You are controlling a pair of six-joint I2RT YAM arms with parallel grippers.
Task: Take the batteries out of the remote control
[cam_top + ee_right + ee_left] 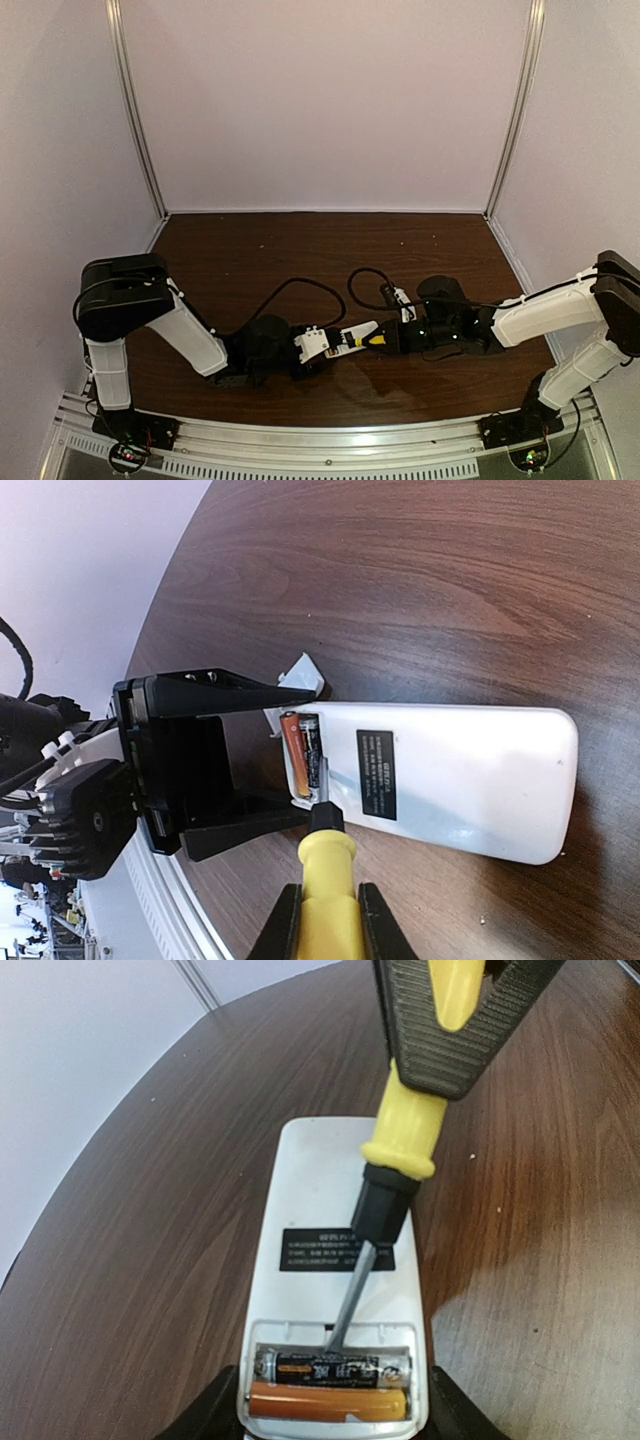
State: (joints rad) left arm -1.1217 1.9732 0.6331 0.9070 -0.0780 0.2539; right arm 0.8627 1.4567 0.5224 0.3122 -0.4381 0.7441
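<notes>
Batteries (330, 1385), one dark and one orange, lie side by side in the open compartment at the end of the remote control (320, 1170), which rests back-up on the table (400, 580) in front of the two arms. The left gripper (295, 755) clamps the remote by its sides at the battery end, while the right gripper (328, 925) is pressed tight on the yellow handle of a screwdriver (405, 1140), whose blade reaches down to the upper edge of the dark battery. A small white cover piece (300, 675) lies on the wood just beside the compartment, so the opening step looks done; neither battery is out yet, and prying both loose appears to be what remains. The surface is dark brown wood grain with a slight sheen, bare apart from trailing black cables (300, 285). Plain pale walls (320, 100) with slim metal corner posts (135, 110) enclose it on three sides.
</notes>
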